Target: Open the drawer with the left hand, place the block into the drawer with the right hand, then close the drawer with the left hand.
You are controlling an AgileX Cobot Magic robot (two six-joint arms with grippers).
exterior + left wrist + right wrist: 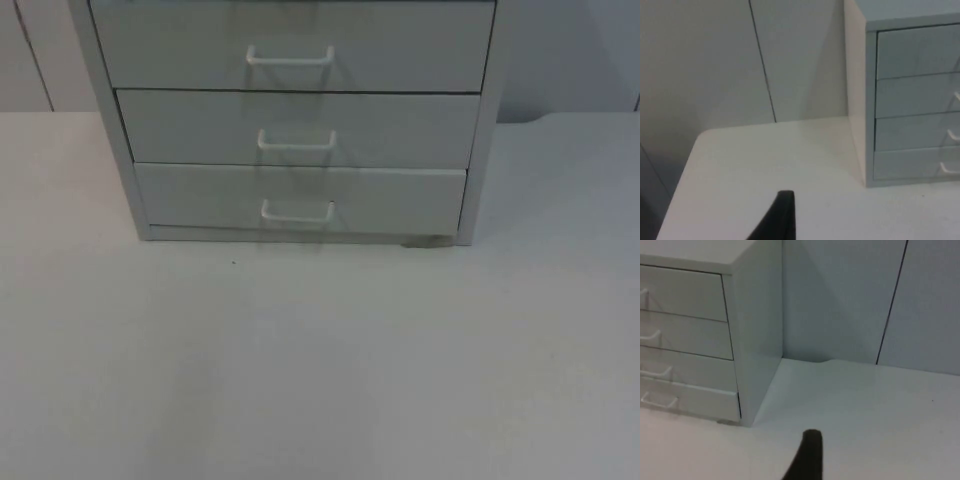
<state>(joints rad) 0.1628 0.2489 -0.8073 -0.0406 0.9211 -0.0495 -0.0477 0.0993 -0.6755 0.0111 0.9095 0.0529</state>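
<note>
You have a pale grey drawer cabinet (300, 120) standing at the back of the white table top (320, 370), its four drawer fronts shut flush, each with a white wire handle; the bottom drawer (300, 198) sits just above the table, its handle (297, 211) centred on the front. In front of the cabinet the table runs wide and bare toward you — plenty of room on both flanks. From the left wrist view you see the cabinet's left side wall (856, 90), the table's rounded far corner (702, 137) and the grey partition wall (740, 60) behind it. One black fingertip of the left gripper (777, 217) hangs above the table, well apart from the cabinet; you cannot tell how its fingers are set. The right gripper's black fingertip (807, 455) hovers likewise beside the cabinet's right side — finger spread again impossible to judge.
</note>
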